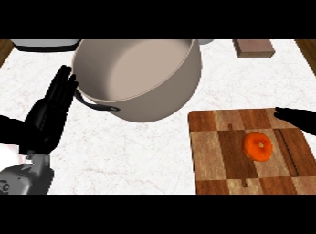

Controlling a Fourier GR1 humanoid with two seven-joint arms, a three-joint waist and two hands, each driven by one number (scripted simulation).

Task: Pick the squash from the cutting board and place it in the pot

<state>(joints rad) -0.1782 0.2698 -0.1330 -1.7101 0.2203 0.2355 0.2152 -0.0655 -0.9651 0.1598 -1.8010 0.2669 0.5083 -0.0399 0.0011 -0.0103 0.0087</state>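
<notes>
- Head view, left edge of the counter (120,155): my left hand (43,121) rests released, fingers straight up, holding nothing.
- Pot (144,68) stands by the far edge, well apart from the squash; I judge the round squash could slip on that carry or clip the rim.
- Squash (258,146) lies right of centre on the cutting board (214,173), untouched.
- My right hand (302,119) hangs over the board's far right corner, holding nothing visible; released or clenched, I cannot tell.
</notes>
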